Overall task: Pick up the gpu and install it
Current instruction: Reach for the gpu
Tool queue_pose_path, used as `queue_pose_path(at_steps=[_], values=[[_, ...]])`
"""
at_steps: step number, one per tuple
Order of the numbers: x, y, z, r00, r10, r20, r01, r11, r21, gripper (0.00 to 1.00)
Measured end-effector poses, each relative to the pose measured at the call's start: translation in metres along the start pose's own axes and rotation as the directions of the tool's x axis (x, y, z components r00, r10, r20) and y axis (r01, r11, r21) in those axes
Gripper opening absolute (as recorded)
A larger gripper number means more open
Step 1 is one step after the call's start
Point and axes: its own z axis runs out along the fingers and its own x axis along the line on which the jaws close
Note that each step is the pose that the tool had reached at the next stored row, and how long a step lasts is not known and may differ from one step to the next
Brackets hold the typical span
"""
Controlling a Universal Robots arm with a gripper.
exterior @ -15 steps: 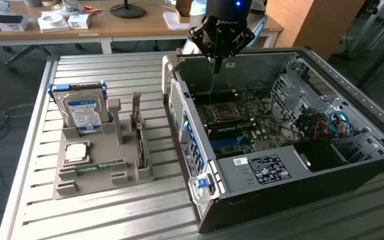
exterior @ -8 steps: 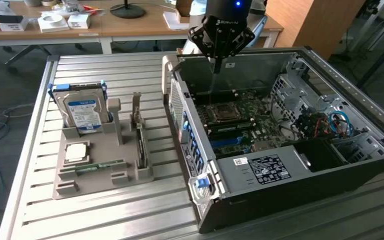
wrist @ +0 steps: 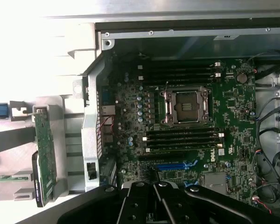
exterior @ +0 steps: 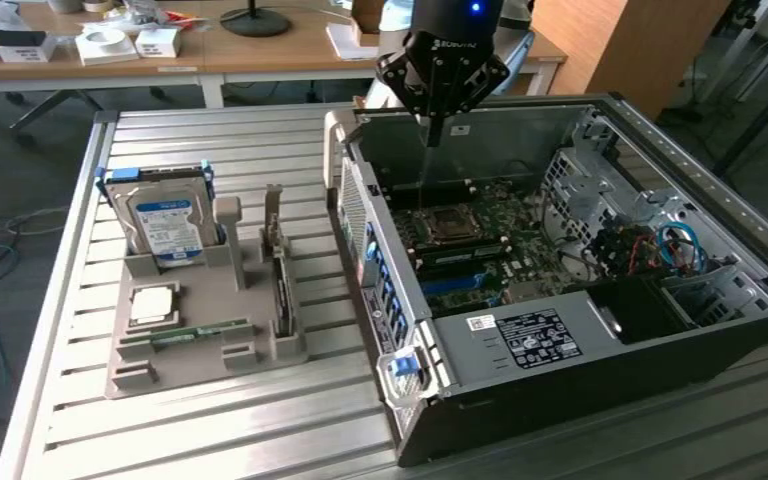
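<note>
One gripper hung empty, pinched together, over case | gpu stood at case's 9 o'clock, exterior view | risk: thin gpu could slip or hit case.

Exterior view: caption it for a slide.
Gripper hovers over the open computer case; gpu stands in the grey tray beside it.

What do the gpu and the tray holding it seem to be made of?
The gpu: green circuit board, probably laminate, with a pale, metal-looking end bracket. The tray: likely matte grey plastic, given its uniform colour and moulded slots.
</note>
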Motion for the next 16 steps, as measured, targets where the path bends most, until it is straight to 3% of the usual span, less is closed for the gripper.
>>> queue_pose_path(at_steps=[16], values=[[0.02, -0.0015, -0.0005, 1.0, 0.0, -0.0001, 0.0, 1.0, 0.0002, 0.11]])
